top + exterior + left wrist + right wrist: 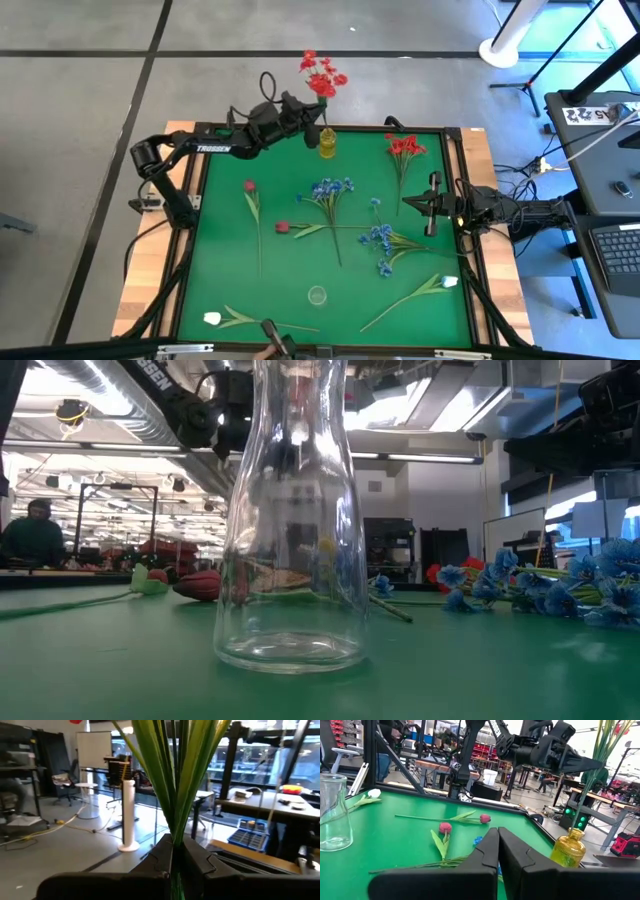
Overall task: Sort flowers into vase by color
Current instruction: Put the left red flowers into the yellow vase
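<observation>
My left gripper (pixel 316 112) is at the table's far edge, shut on the green stems of a red small-blossom spray (pixel 322 75). The spray stands upright over a small yellow vase (pixel 328 143). A clear glass vase (pixel 317 295) stands near the front edge. Lying flat on the green mat are another red spray (pixel 405 147), two blue sprays (pixel 330 190) (pixel 380 240), a dark red rosebud (pixel 282 227), a red-headed flower (pixel 250 186) and two white tulips (pixel 213 318) (pixel 450 282). My right gripper (pixel 408 203) waits shut at the right side. My left gripper pinches the red spray's bundle of green stems (pixel 173 837) between its two fingers. The fingers lie level, coming from the table's left, across the upright stems. The blossoms stand above the fingers, and the stems' lower part (pixel 582 810) runs down to the yellow vase's mouth.
The mat's raised black frame (pixel 196 200) bounds the work area. In the low view the clear vase (pixel 290 510) fills the foreground. People and furniture show in the room beyond the table. Bare mat lies between the clear vase and the left tulip.
</observation>
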`<state>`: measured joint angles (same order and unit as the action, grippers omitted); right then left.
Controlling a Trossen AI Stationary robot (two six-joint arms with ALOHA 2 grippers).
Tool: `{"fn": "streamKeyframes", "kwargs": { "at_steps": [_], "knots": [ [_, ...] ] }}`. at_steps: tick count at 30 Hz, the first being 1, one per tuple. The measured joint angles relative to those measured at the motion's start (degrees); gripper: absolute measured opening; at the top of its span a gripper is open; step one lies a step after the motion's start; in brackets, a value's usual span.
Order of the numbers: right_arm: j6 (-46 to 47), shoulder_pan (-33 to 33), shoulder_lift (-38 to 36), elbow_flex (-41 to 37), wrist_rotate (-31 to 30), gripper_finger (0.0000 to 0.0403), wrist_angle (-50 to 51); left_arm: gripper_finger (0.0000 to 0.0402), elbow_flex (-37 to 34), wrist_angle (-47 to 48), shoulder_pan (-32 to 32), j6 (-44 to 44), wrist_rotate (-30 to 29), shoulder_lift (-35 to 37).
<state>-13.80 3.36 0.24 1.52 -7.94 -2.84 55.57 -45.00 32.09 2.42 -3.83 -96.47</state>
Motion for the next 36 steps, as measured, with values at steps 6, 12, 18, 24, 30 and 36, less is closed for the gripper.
{"fn": "streamKeyframes", "kwargs": {
  "at_steps": [6, 12, 18, 24, 30, 36],
  "knots": [
    [-0.01, 0.00, 0.00, 0.00, 0.00, 0.0007, -0.01, 0.0012, 0.10, -3.13, 0.27, -0.25, -0.14, 0.02],
    [0.00, 0.00, -0.01, 0.00, 0.00, 0.0008, 0.00, 0.0012, 1.57, -2.61, 0.24, -2.62, -0.06, 0.02],
    [0.00, 0.00, -0.01, 0.00, 0.00, 0.0008, -0.01, 0.0012, 2.25, 5.22, 1.02, -5.79, -1.32, 0.04],
    [-0.01, 0.00, 0.01, 0.00, 0.00, 0.0008, -0.01, 0.0012, 2.27, 10.91, 1.63, -5.64, -1.42, 0.04],
    [0.00, 0.00, 0.00, 0.00, 0.00, 0.0007, -0.01, 0.0012, 2.29, 11.75, 1.55, -5.07, 0.47, 0.04],
    [-0.01, 0.00, 0.00, 0.00, 0.00, 0.0008, 0.00, 0.0012, 2.29, 16.95, 1.49, -5.70, 0.52, 0.04]
  ]
}}
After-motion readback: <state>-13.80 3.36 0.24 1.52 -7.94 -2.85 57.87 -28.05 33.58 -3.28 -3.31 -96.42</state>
